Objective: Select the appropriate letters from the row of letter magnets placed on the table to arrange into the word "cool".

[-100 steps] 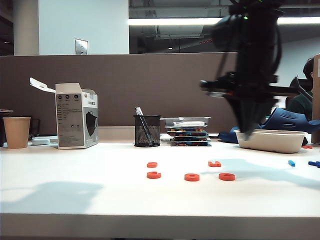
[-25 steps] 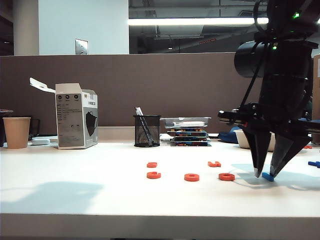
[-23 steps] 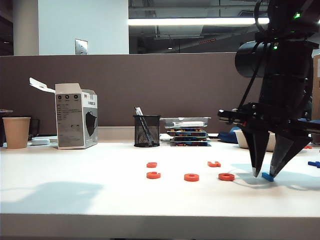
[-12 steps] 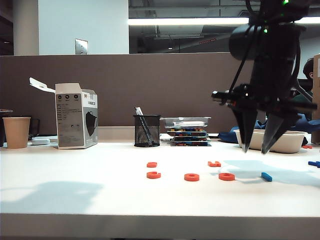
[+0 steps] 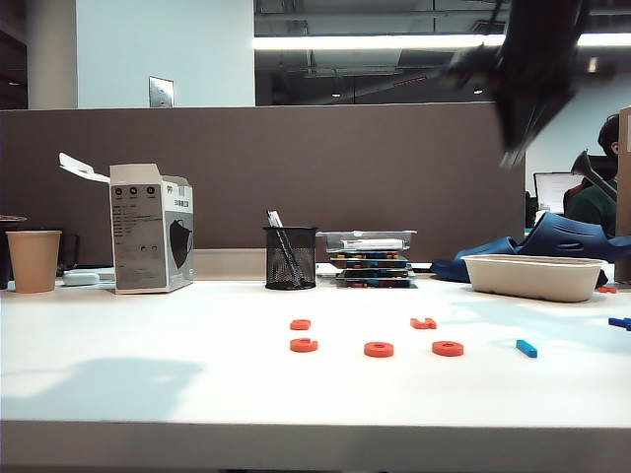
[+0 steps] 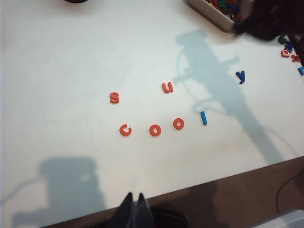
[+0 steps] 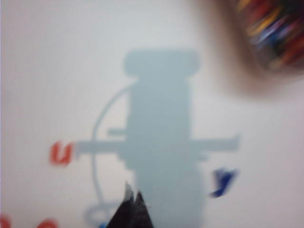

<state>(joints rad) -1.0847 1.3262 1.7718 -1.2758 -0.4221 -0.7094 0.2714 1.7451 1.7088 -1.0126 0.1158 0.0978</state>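
The black right gripper (image 5: pixel 513 148) has gone up since a moment ago. Back then its tips stood open on the white matte table (image 5: pixel 148 394), on each side of the small light-blue straight bar (image 5: pixel 526 348). Now it hangs high in the air, blurred, with its jaws pressed together and nothing between them (image 7: pixel 133 194). The bar lies flat on the table, far below the gripper and a little toward the front edge.

The bar now ends a row. From the left wrist view the orange-red open C shape (image 6: pixel 125 130), the first orange-red closed ring (image 6: pixel 155 129), the second orange-red closed ring (image 6: pixel 178 124) and the bar (image 6: pixel 204 117) sit side by side with small gaps, none touching. They read "cool".

Behind the row lie an orange-red S letter (image 6: pixel 114 98) and an orange-red U letter (image 6: pixel 167 87), apart from it. A dark blue Y letter (image 6: pixel 242 75) lies further off, under the right gripper.

The black left gripper (image 6: pixel 135 206) is high above the front edge of the table, and its tips meet, holding nothing. The row lies below it, further in on the table.

The white oval tray (image 5: pixel 532 277) sits below the right gripper, toward the back. There is much bare table around the row and between it and the front edge.
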